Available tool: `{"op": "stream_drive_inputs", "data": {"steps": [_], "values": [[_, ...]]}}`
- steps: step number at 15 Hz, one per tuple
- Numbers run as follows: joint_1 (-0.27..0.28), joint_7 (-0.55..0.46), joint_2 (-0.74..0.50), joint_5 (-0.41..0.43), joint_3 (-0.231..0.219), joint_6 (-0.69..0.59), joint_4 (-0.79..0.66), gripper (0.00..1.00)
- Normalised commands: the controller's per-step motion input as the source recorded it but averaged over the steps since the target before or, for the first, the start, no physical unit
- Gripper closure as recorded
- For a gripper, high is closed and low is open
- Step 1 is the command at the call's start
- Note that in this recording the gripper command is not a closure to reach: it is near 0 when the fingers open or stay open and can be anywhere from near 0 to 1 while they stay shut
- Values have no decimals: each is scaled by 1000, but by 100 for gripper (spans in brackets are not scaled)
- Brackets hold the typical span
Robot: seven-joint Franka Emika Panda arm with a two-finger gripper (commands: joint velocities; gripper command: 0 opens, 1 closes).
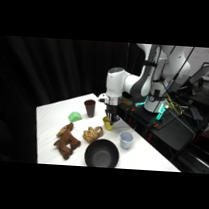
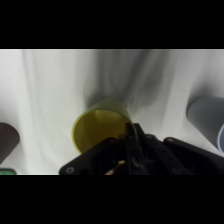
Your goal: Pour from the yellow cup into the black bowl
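A: On the white table (image 1: pixel 52 114), mid-surface, the gripper (image 1: pixel 110 119) comes straight down onto the yellow cup (image 1: pixel 108 125).

B: Cup position relative to the black bowl (image 1: pixel 102 154)?

A: Upright, apart from it, farther back toward the arm's base. The bowl sits at the near edge. A pale blue-white cup (image 1: pixel 126 140) stands between them, off to the right.

B: Grip state?

A: Wrist view shows the yellow cup (image 2: pixel 100 129) directly under the black linkage, open mouth up, one finger (image 2: pixel 132 134) at its rim. The jaws are closed on the wall, not only straddling it.

B: Other items?

A: Dark brown cup (image 1: pixel 89 108) and a small green thing (image 1: pixel 75 116) to the left. One brown lumpy object (image 1: pixel 67 140) and a tan one (image 1: pixel 92 134) lie left of the bowl.
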Motion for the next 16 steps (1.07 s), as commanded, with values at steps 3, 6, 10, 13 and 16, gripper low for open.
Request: {"op": "stream_drive_inputs", "data": {"steps": [3,6,10,13,16], "values": [[163,429,-272,-521,-249,-449,142,18],[121,293,-491,-326,-28,-630,124,18],[67,145,-458,-99,169,-592,133,18],[100,42,-305,108,235,-499,177,18],[160,25,-88,203,245,-290,264,18]]}}
